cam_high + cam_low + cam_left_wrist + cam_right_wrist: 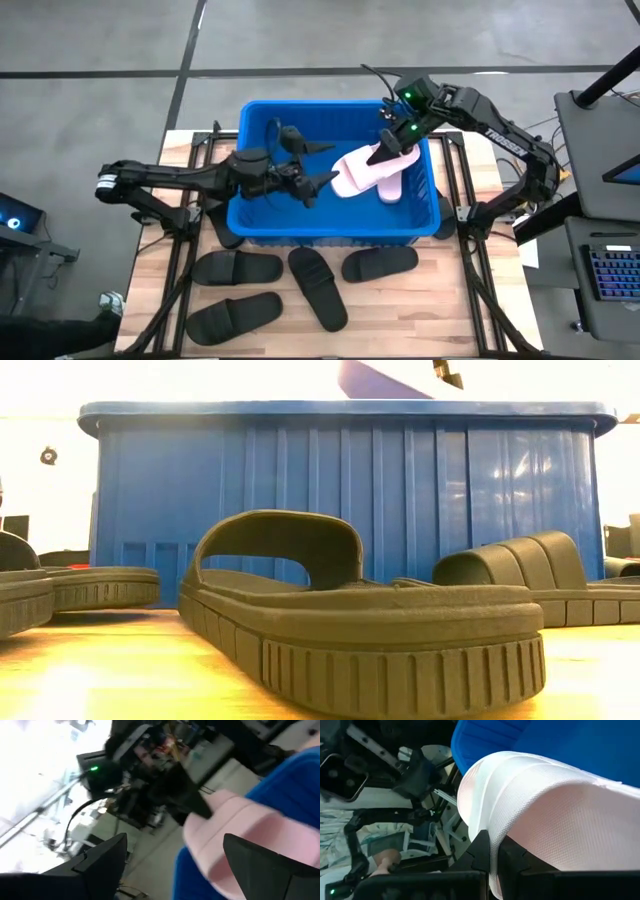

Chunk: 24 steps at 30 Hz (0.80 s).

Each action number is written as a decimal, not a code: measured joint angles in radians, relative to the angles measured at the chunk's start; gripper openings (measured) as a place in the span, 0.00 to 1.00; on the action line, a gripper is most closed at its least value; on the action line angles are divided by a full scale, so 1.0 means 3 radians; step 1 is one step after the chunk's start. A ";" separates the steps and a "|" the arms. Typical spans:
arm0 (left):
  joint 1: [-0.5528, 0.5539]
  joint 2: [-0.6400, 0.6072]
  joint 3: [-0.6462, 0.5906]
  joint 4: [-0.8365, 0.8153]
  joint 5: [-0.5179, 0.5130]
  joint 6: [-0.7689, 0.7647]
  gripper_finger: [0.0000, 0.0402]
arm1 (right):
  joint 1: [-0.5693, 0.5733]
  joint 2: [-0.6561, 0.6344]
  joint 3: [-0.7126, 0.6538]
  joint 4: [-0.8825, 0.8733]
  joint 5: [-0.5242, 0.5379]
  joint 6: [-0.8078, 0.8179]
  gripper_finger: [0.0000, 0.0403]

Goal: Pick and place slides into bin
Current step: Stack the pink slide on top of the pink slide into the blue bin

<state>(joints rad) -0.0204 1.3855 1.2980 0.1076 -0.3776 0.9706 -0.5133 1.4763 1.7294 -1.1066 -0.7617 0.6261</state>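
Note:
A pale pink slide (362,168) hangs tilted over the blue bin (262,222), with my right gripper (388,152) shut on it from the bin's far right. In the low view its sole (385,380) shows above the bin's rim (340,408). A second pale piece (392,190) shows under it inside the bin. My left gripper (325,165) reaches in level from the left and stands open at the slide's left end (235,835). Whether a finger touches the slide, I cannot tell. Several black slides (318,288) lie flat on the table in front of the bin. My right gripper pinches a thin pale edge of the pink slide (492,837) between its two fingers; strap or sole, I cannot tell. The fingers (192,802) come slanting down from the far right. The slide is lifted above the bin's rim and tilted, its free end toward my left gripper.
The bin fills the middle of the wooden table (440,310), between both arms' bases. One black slide (360,625) lies close to the low camera, others (530,580) beside it. A keyboard and other gear (610,275) stand to the table's right.

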 joint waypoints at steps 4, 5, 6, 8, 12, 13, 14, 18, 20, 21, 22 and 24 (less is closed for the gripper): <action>0.0003 0.0160 0.0318 -0.0645 0.0006 -0.0287 0.78 | 0.0000 0.0043 0.0000 -0.0048 0.0010 -0.0089 0.02; 0.0004 0.0197 0.0402 -0.0764 0.0006 -0.0325 0.78 | 0.0000 0.0053 0.0000 -0.0071 0.0011 -0.0118 0.02; 0.0004 0.0227 0.0467 -0.0875 0.0006 -0.0335 0.78 | 0.0000 0.0061 0.0000 -0.0077 0.0010 -0.0137 0.02; 0.0004 0.0286 0.0593 -0.0975 0.0006 -0.0335 0.78 | 0.0000 0.0067 0.0000 -0.0066 0.0010 -0.0161 0.02; 0.0020 0.0373 0.0720 -0.1085 0.0013 -0.0320 0.78 | 0.0000 0.0072 0.0000 -0.0060 0.0010 -0.0181 0.02; 0.0022 0.0395 0.0722 -0.1122 0.0010 -0.0319 0.78 | 0.0001 0.0073 0.0000 -0.0061 0.0010 -0.0182 0.02; 0.0026 0.0414 0.0721 -0.1139 0.0008 -0.0314 0.78 | 0.0005 0.0073 0.0000 -0.0062 0.0010 -0.0183 0.02; 0.0039 0.0468 0.0713 -0.1125 -0.0040 -0.0111 0.78 | 0.0009 0.0072 0.0000 -0.0063 0.0008 -0.0183 0.02; 0.0041 0.0496 0.0713 -0.1088 -0.0122 -0.0056 0.78 | 0.0012 0.0072 0.0000 -0.0063 -0.0015 -0.0183 0.02; 0.0044 0.0509 0.0712 -0.1097 -0.0172 -0.0045 0.78 | 0.0014 0.0069 0.0000 -0.0063 -0.0014 -0.0183 0.02; 0.0048 0.0530 0.0712 -0.1096 -0.0180 -0.0038 0.78 | 0.0016 0.0068 0.0000 -0.0064 -0.0015 -0.0181 0.02; 0.0052 0.0549 0.0711 -0.1109 -0.0190 0.0035 0.78 | 0.0023 0.0068 0.0000 -0.0064 -0.0030 -0.0171 0.02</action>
<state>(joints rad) -0.0048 1.5501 1.5114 -0.2250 -0.4347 0.9812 -0.5064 1.4967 1.7294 -1.1257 -0.7706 0.5748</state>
